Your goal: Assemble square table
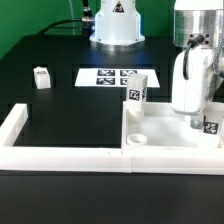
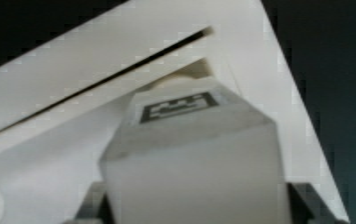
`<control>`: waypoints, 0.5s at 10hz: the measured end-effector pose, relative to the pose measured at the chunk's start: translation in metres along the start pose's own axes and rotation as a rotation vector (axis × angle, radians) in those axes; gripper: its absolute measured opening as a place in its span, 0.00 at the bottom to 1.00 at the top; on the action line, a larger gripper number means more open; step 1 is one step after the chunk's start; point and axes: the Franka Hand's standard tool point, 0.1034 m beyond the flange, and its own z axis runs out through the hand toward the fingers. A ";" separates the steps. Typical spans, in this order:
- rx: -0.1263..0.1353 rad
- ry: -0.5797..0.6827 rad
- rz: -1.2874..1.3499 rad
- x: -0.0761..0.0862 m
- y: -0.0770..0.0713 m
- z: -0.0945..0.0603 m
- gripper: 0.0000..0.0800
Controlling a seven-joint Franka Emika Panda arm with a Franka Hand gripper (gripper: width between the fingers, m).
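The square table's top is a flat white slab lying at the exterior view's right, against the border wall. One tagged white leg stands upright on its far left corner. My gripper hangs over the slab's right side, shut on a second white leg whose tag faces the camera. In the wrist view that leg fills the space between my fingers, its tag plainly visible; my gripper clamps it on both sides. A third leg block sits far left.
The marker board lies flat at the table's middle back. The long low white border wall runs along the front and turns up at the left. The robot's base stands at the back. A round hole shows near the slab's front left corner.
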 end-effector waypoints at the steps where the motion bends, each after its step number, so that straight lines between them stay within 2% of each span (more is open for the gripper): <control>1: 0.004 0.000 -0.020 0.000 -0.001 0.000 0.37; 2: 0.004 0.000 -0.020 0.000 -0.001 0.001 0.37; 4: 0.004 0.001 -0.030 0.001 -0.001 0.001 0.72; 5: 0.019 0.001 -0.118 0.013 -0.003 -0.006 0.72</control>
